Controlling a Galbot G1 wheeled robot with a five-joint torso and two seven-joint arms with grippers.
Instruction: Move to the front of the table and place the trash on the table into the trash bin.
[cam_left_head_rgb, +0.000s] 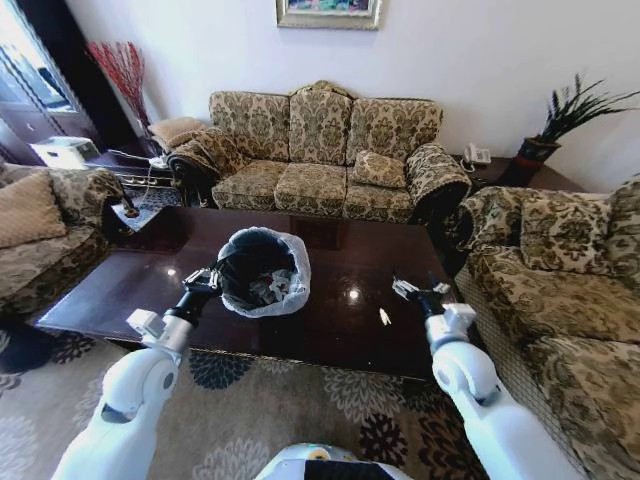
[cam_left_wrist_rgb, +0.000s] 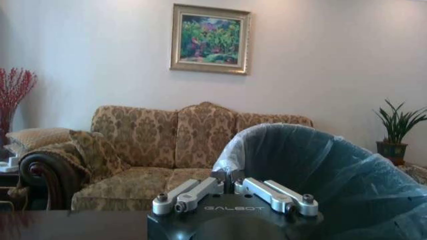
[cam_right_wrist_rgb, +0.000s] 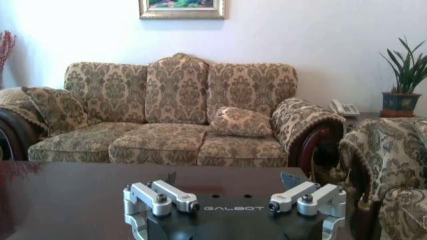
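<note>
Robot's already parked at the front of the big glossy dark brown wood coffee table (cam_left_head_rgb: 330, 320); looks mostly done imo. Small round black bin w/ whitish plastic liner (cam_left_head_rgb: 262, 272) is held tilted above the tabletop, and scraps are inside it, white crumpled bits afaict. Left gripper (cam_left_head_rgb: 205, 279) is on the bin's rim, fingers pinched closed on the liner edge. What's left: one small white paper scrap (cam_left_head_rgb: 384, 317) lying on the table, well to the bin's right. Right gripper (cam_left_head_rgb: 418, 289) hovers just beyond that scrap, fingers spread wide, holding nothing; so prob one more pick to go.
</note>
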